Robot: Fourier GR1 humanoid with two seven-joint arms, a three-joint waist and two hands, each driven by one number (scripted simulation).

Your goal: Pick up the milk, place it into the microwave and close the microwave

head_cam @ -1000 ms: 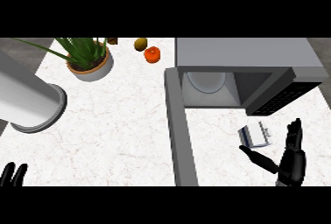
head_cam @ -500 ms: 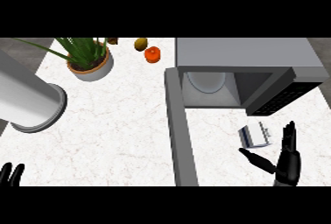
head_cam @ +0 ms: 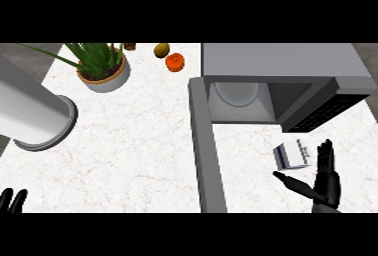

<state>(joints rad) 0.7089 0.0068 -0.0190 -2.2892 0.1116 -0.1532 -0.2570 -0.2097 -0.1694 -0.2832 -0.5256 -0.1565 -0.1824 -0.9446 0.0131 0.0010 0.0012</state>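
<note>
Counter: white marble-look top (head_cam: 133,165), seen from steeply above, nothing disturbed on it as far as can be told.
Microwave: grey box (head_cam: 284,60) at the upper right, cavity exposed, with a pale round turntable plate (head_cam: 236,92) seen inside. Nothing else is seen in the cavity.
Microwave door: swung fully open, seen edge-on as a long grey slab (head_cam: 208,160) running down toward the lower edge.
Control panel: dark strip (head_cam: 325,112) angled at the right of the cavity, buttons too small to be read.
Milk: small white carton (head_cam: 290,156) stood on the counter below the control panel, right of the open door, well outside the microwave. Not lifted yet.
Right hand: black hand (head_cam: 325,181) placed just beside the carton on its right, fingers held straight and pointed up, thumb spread wide toward the left under the carton. Nothing is gripped; whether the fingers are actually touched to the carton can't be made out.
Left hand: only fingertips (head_cam: 13,200) shown at the lower left corner, straight and resting, nothing held.
Other stuff: a potted plant (head_cam: 100,67), an orange (head_cam: 175,61) and a yellowish fruit (head_cam: 162,49) are parked at the far edge; a big grey cylinder (head_cam: 29,115) is laid at the left. None of it is involved.
Progress: pretty early, honestly. The door is already opened, so that part can be skipped.
Left to do: carton to be grasped, lifted, carried into the cavity, set down, then the door to be swung shut.
</note>
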